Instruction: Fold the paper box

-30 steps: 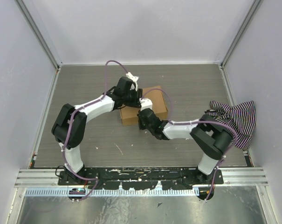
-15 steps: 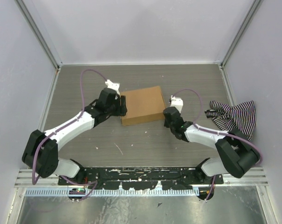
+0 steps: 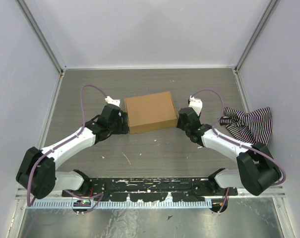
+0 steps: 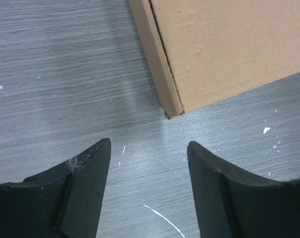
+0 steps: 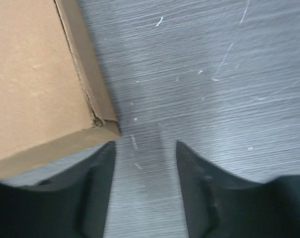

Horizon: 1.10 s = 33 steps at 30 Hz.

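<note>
From above, the paper box (image 3: 150, 111) lies flat and closed on the grey table (image 3: 154, 153), between my 2 arms. My left pincer (image 3: 123, 124) sits low just beside the box's left side, near its front left corner. My right pincer (image 3: 181, 121) sits just beside the box's right side, near its front right corner. From this height I cannot tell whether either one touches the cardboard. A striped cloth (image 3: 249, 124) lies crumpled out past my right arm, well apart from the box and on the far side of my right pincer from it.

Through my left wrist camera, my left pincer (image 4: 149, 146) is spread, its 2 black fingers (image 4: 85, 183) standing apart with only bare table (image 4: 55, 74) between them. The paper box (image 4: 229, 49) is ahead of the tips and off to their right. Its near corner points almost into the gap but stays apart from both fingers. A dark seam runs along the box's side wall, just under the top panel. White flecks and 1 thin curved scratch mark the table near my right-hand finger.

Through my right wrist camera, my right pincer (image 5: 146, 146) is also spread, though more narrowly, and nothing is pinched in it. The paper box (image 5: 35, 74) is ahead and to the left. Its corner sits just beyond the tip of my left-hand finger (image 5: 95, 193), near it, and I cannot tell whether they touch. Ahead and to the right of the tips, the table (image 5: 214, 74) shows only pale scratches.
</note>
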Tool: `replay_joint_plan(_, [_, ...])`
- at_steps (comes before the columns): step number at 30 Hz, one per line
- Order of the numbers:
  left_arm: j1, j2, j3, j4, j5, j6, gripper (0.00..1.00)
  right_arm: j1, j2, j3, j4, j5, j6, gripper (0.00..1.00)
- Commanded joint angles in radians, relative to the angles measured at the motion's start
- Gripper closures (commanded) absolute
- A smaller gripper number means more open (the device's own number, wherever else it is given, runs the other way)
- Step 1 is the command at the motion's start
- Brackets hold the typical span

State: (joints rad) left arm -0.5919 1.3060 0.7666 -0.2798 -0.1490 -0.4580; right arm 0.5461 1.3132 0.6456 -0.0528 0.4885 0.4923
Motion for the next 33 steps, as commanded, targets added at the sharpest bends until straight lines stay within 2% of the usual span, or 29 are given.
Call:
replay_joint_plan(1, [0.001, -0.085, 0.004, -0.079, -0.097, -0.046, 0.12, -0.006, -0.087, 0.029, -0.024, -0.011, -0.018, 0.19])
replay_joint_plan(2, [0.001, -0.092, 0.005, -0.091, -0.109, -0.050, 0.00, -0.006, -0.101, 0.028, -0.027, -0.042, -0.033, 0.03])
replay_joint_plan(3, [0.002, -0.097, 0.008, -0.107, -0.118, -0.052, 0.02, -0.006, -0.111, 0.030, -0.031, -0.072, -0.054, 0.00])
replay_joint_plan(7, [0.002, -0.115, 0.008, -0.125, -0.121, -0.049, 0.02, -0.005, -0.144, 0.050, -0.079, -0.120, -0.072, 0.00])
replay_joint_plan(18, [0.001, -0.170, -0.021, -0.120, -0.098, -0.051, 0.02, -0.005, -0.180, 0.035, -0.123, -0.081, -0.062, 0.00])
replay_joint_plan(33, [0.001, -0.180, -0.031, -0.133, -0.098, -0.047, 0.02, -0.005, -0.213, 0.009, -0.074, -0.165, -0.095, 0.03])
